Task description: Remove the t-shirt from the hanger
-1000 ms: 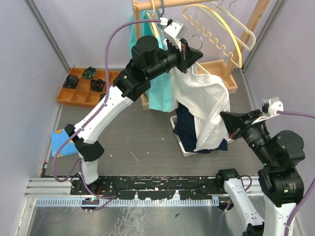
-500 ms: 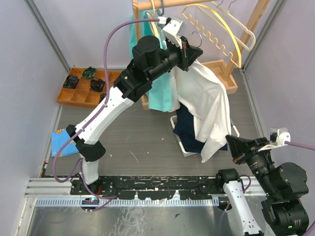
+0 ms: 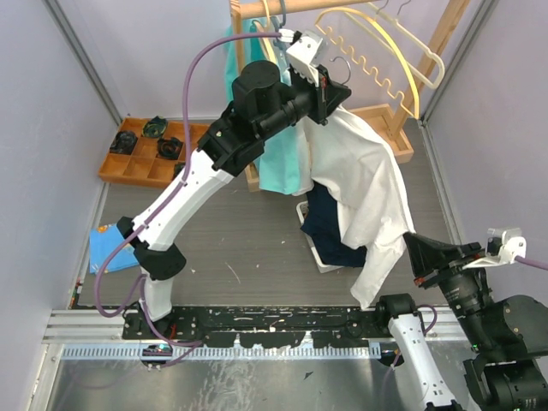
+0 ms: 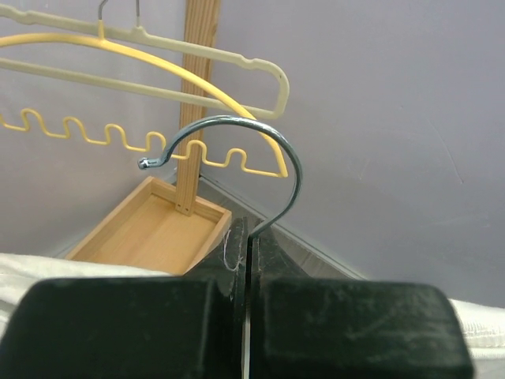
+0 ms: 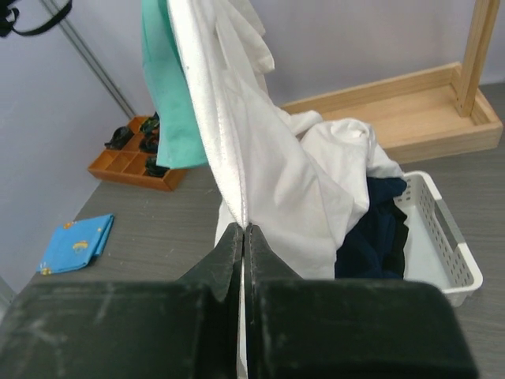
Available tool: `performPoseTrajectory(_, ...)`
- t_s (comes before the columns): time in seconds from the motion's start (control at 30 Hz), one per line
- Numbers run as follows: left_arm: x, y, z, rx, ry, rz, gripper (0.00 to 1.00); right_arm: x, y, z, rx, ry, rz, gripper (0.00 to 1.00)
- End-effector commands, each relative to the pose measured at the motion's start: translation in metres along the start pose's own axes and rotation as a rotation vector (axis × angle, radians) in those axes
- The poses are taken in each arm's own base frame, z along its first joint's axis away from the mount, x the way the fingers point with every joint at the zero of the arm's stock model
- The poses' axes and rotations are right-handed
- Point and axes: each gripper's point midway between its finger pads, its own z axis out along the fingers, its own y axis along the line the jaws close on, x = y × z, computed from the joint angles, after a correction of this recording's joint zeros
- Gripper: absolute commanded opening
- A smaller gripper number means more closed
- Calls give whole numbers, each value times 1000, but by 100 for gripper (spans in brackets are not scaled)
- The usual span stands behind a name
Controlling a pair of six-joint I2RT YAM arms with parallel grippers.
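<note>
Shows a white t-shirt pulled out long and slanted, with its top end up at the hanger near the top middle of the overhead view and its low end down at the lower right. Runs its long way from far and high to near and low, up off the grey surface and over a white basket. Grips the thin metal neck of the hanger with the left claw, pinched fully shut, with the round silver hook sticking up above the fingers and curling over to the left in the left wrist view. Puts the shirt's top part right under that claw, with white cloth on both sides of it. Pinches a fold of the white cloth with the right claw, shut tight on it, close to the shirt's low edge. Leaves a bit of cloth hanging loose past that claw, toward the arms' bases. Sets the two claws well apart, with the shirt stretched between them. Holds dark blue clothes in the basket, under the shirt. Hangs a teal garment on the wooden rack just left of the shirt, with a yellow hanger and a cream hanger behind the hook.
</note>
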Motion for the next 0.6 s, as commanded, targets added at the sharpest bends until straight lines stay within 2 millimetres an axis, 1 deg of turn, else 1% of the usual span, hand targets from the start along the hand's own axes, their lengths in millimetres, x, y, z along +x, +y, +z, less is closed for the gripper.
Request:
performPoseTrajectory(0.0,-18,3,-4,-7,-33,54,0,-44,9,17,-28,-113,-70,1)
performPoseTrajectory(0.13,1,0,-1,3,33,105,0,-73,17,29,-58,-190,-138,1)
performPoseTrajectory(0.23,14,-1,0,5,74,140,0,-89,24,37,-87,-226,-174,1)
performPoseTrajectory(0.3,21,1,1,-6,95,164,0,-98,31,38,-117,-247,-187,1)
performPoseTrajectory(0.37,27,4,2,-22,112,188,0,-107,38,36,-144,-276,-202,1)
performPoseTrajectory(0.47,32,12,5,-64,123,222,0,-114,48,29,-186,-297,-225,1)
performPoseTrajectory(0.53,32,19,8,-103,116,227,0,-110,54,25,-218,-277,-239,0)
performPoseTrajectory(0.57,29,22,9,-125,105,225,0,-105,57,23,-238,-254,-245,0)
